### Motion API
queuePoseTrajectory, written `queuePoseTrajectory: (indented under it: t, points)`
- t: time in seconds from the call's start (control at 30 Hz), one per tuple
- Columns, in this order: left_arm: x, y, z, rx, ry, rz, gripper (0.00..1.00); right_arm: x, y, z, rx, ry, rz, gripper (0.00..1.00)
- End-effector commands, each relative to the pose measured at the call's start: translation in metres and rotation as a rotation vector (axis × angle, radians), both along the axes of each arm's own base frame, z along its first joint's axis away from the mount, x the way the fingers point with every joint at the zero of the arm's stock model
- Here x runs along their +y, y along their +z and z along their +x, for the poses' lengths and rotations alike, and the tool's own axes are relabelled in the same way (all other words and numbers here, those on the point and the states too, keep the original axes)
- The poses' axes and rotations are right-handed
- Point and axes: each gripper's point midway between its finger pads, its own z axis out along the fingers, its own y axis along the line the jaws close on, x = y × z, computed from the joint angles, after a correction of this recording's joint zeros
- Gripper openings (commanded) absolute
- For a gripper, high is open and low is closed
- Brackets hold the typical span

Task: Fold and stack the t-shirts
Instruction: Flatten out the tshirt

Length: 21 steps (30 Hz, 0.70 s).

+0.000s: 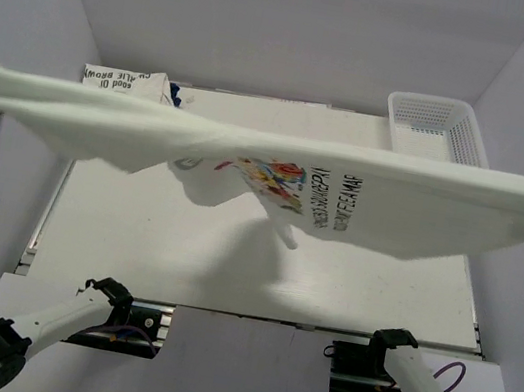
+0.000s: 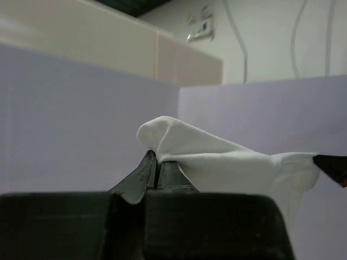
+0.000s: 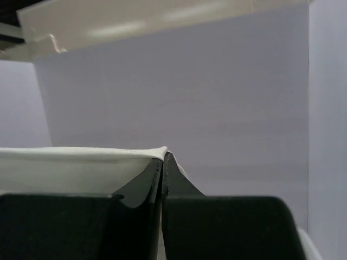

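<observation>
The left claw [image 2: 156, 162] and right claw [image 3: 162, 161] pinch the printed t-shirt [image 1: 384, 192] stretched between them; white counter [image 1: 161, 249] below, lilac walls [image 3: 217, 97] behind.

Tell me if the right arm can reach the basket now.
Probably not yet. The right gripper is shut on the printed tee, held stretched in the air with the left gripper. The basket itself sits uncovered at the far right corner.
</observation>
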Motion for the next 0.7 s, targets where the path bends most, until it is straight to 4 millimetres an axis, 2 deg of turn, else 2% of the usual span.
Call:
queuePoseTrajectory:
  t: [0.0,0.03,0.07,0.1,0.13,0.17,0.23,0.27,0.3,0.33,0.37,0.43,0.47,0.5,0.53,0.57,0.6,0.63,0.67]
  points:
    - [0.001,0.015,-0.019,-0.036,-0.033,0.019,0.0,-0.001,0.011,-0.006,-0.028,-0.027,-0.055,0.0]
    - [0.009,0.023,-0.025,-0.05,-0.009,-0.006,0.0,-0.004,0.014,-0.006,-0.036,-0.04,-0.05,0.0]
    - [0.006,0.025,-0.019,-0.049,-0.009,-0.006,0.0,-0.003,0.019,-0.004,-0.05,-0.041,-0.046,0.0]
    - [0.01,0.027,-0.018,-0.048,0.009,-0.026,0.0,-0.002,0.015,0.001,-0.03,-0.044,-0.053,0.0]
    - [0.006,0.026,-0.003,-0.025,0.03,-0.02,0.0,0.001,0.013,0.01,-0.013,-0.039,-0.059,0.0]
    - [0.006,0.028,0.004,-0.017,0.045,-0.033,0.0,0.004,0.008,0.023,0.011,-0.039,-0.066,0.0]
    - [0.002,0.019,0.039,0.049,0.107,-0.04,0.0,0.009,0.002,0.046,0.053,-0.038,-0.072,0.0]
    - [-0.001,0.013,0.056,0.078,0.139,-0.034,0.0,0.011,-0.009,0.067,0.103,-0.048,-0.078,0.0]
    - [-0.007,-0.002,0.091,0.142,0.201,-0.023,0.0,0.013,-0.022,0.089,0.15,-0.06,-0.078,0.0]
    - [-0.012,-0.012,0.11,0.184,0.222,-0.022,0.0,0.02,-0.04,0.117,0.211,-0.057,-0.086,0.0]
    - [-0.012,-0.024,0.131,0.22,0.281,-0.005,0.0,0.022,-0.053,0.134,0.25,-0.063,-0.083,0.0]
    - [-0.017,-0.069,0.193,0.358,0.426,-0.013,0.0,0.035,-0.106,0.186,0.374,-0.051,-0.093,0.0]
    - [-0.007,-0.089,0.217,0.415,0.536,-0.023,0.0,0.04,-0.12,0.197,0.405,-0.041,-0.085,0.0]
    - [-0.01,-0.12,0.246,0.477,0.598,-0.003,0.0,0.047,-0.183,0.231,0.549,-0.042,-0.116,0.0]
    - [-0.011,-0.142,0.266,0.526,0.661,0.021,0.0,0.051,-0.185,0.242,0.524,-0.031,-0.08,0.0]
    - [-0.019,-0.191,0.306,0.628,0.741,0.089,0.0,0.057,-0.202,0.252,0.55,-0.014,-0.088,0.0]
    - [-0.028,-0.24,0.345,0.71,0.786,0.17,0.0,0.066,-0.253,0.279,0.636,0.004,-0.074,0.0]
    - [-0.029,-0.241,0.346,0.716,0.777,0.15,0.0,0.068,-0.27,0.287,0.661,0.003,-0.079,0.0]
    - [-0.034,-0.298,0.384,0.816,0.799,0.229,0.0,0.076,-0.285,0.301,0.674,0.022,-0.087,0.0]
